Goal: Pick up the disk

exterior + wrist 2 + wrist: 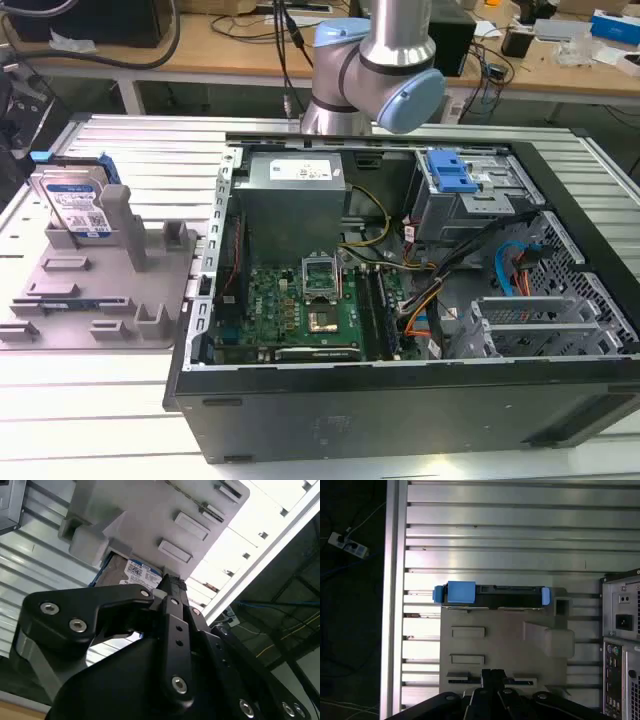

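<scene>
Gripper (pixel 492 674): jaws narrow, the tips drawn together in the first wrist view, with nothing held between them. It hangs over the grey fixture (pixel 510 645), above the edge that lies away from the disk (pixel 492 594). It is apart from the disk and no contact is seen.

Disk: it stands on edge in a slot of the fixture. In the first wrist view it is seen edge-on from above, with a blue side rail (pixel 460 592) at each end. In the second wrist view its label (pixel 137 575) shows past the gripper's black body. In the exterior view the disk (pixel 75 205) is at the exterior view's left, at the fixture's far end, upright, with the label facing the near side.

Surroundings: the fixture (pixel 120 290) rests on a slatted metal table (pixel 150 140). An open computer case (pixel 400 400) lies just beside it, toward the exterior view's right, with a blue latch (pixel 450 172) in its far drive bay. The arm (pixel 375 60) rises at the table's far side.
</scene>
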